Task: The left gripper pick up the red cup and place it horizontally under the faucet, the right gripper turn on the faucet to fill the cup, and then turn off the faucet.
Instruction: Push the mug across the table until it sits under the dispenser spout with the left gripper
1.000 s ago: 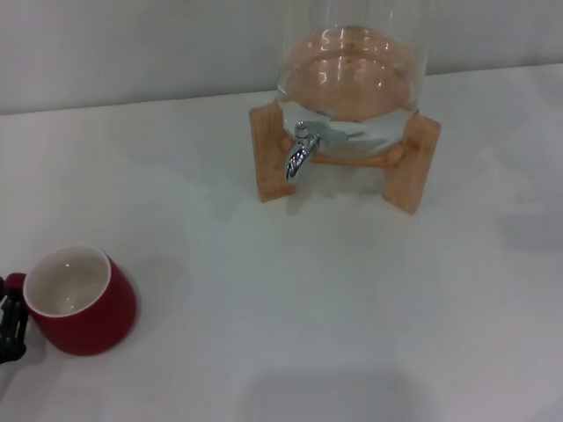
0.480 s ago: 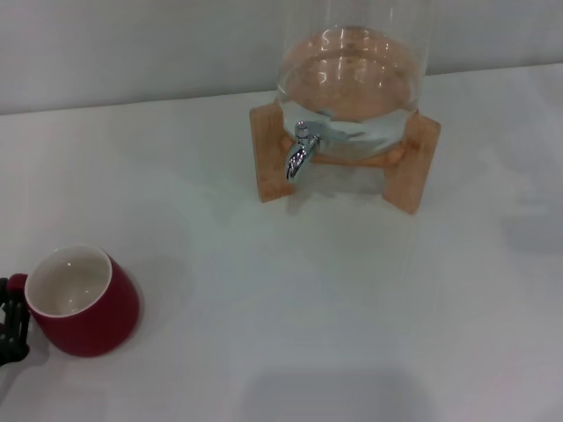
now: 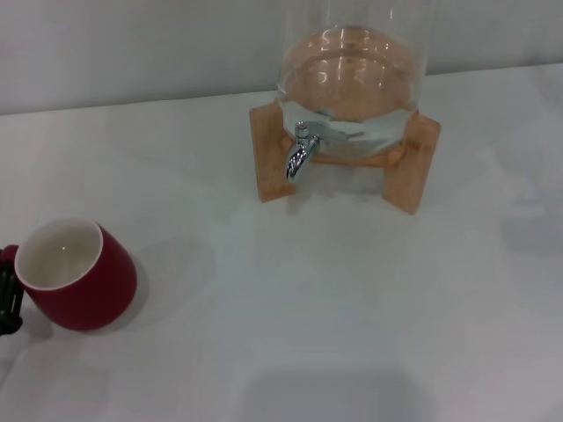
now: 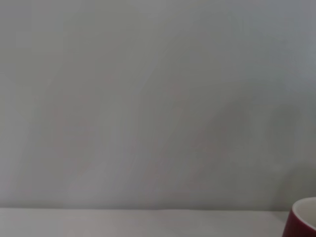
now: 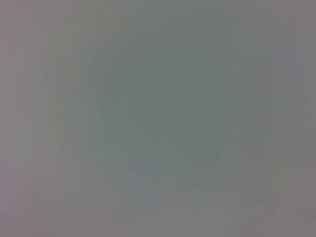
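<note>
You have a white tabletop (image 3: pixel 334 299) filling most of the head view, with a pale grey wall (image 3: pixel 132 44) across the top of the frame. At upper centre-right a clear glass dispenser jar (image 3: pixel 356 79), holding clear liquid, sits in a wooden stand (image 3: pixel 422 163) whose legs rest on the table.

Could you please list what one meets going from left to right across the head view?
Left claw → red cup → faucet → right leg of the wooden stand.
</note>
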Controlling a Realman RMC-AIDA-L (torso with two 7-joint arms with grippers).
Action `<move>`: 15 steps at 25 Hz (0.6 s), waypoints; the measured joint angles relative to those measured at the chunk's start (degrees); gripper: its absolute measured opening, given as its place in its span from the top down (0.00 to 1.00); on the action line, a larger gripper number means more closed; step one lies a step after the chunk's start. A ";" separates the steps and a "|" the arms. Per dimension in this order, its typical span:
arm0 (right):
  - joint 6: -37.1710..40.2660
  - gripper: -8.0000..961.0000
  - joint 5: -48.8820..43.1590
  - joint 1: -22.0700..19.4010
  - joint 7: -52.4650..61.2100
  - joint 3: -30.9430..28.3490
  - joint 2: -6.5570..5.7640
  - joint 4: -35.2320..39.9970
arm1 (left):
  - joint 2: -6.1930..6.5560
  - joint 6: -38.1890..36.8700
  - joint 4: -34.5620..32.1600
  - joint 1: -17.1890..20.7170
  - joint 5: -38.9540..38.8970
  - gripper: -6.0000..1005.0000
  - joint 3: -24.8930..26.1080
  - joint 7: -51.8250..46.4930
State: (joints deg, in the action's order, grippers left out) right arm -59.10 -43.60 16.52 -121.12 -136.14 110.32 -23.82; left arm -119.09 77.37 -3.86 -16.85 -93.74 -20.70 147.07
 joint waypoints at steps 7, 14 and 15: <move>0.00 0.34 0.00 -0.04 0.00 0.00 0.39 0.00 | 0.01 -2.36 -2.59 -1.91 2.08 0.84 -0.04 -5.01; 0.01 0.34 0.00 -0.08 0.00 -0.01 0.51 0.00 | 0.01 -5.03 -2.62 -4.55 2.51 0.84 -0.04 -5.07; 0.01 0.34 0.00 -0.08 0.00 -0.01 0.51 0.00 | 0.01 -5.38 -2.63 -4.93 2.51 0.84 -0.04 -5.03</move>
State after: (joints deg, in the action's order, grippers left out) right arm -59.08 -43.60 16.44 -121.12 -136.14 110.83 -23.82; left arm -119.09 72.00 -6.49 -21.79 -91.22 -20.74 142.04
